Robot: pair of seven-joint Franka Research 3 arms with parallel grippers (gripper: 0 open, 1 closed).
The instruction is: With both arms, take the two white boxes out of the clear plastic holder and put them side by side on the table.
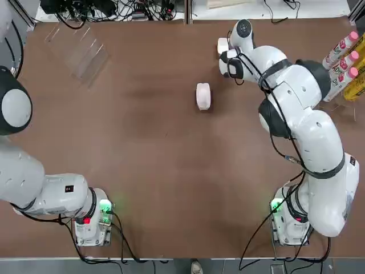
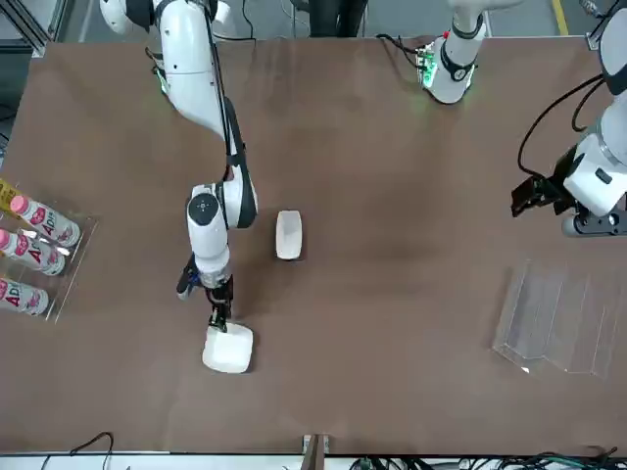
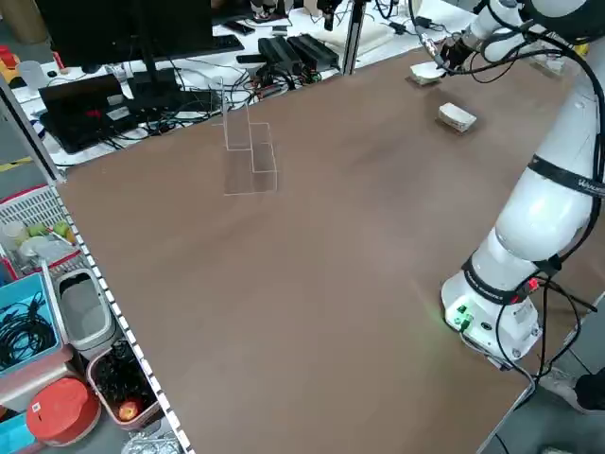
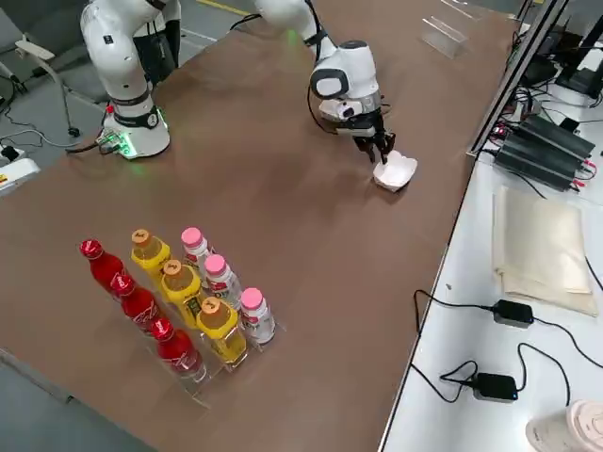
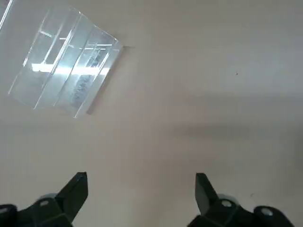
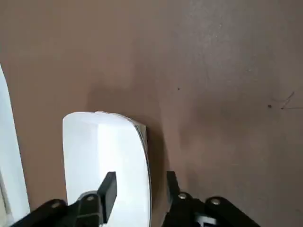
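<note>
Top view: brown table [image 1: 142,142] (cable clutter [image 1: 108,8] behind far edge)

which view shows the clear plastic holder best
The left wrist view: the clear plastic holder fills a corner, slots plain, empty. Top, front and left side views show faint glints; right side view a far sliver; right wrist none.

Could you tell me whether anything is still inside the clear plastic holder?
The clear plastic holder looks empty: only brown table shows through its slots. Both white boxes lie elsewhere, one mid-table, one at the right gripper.
</note>
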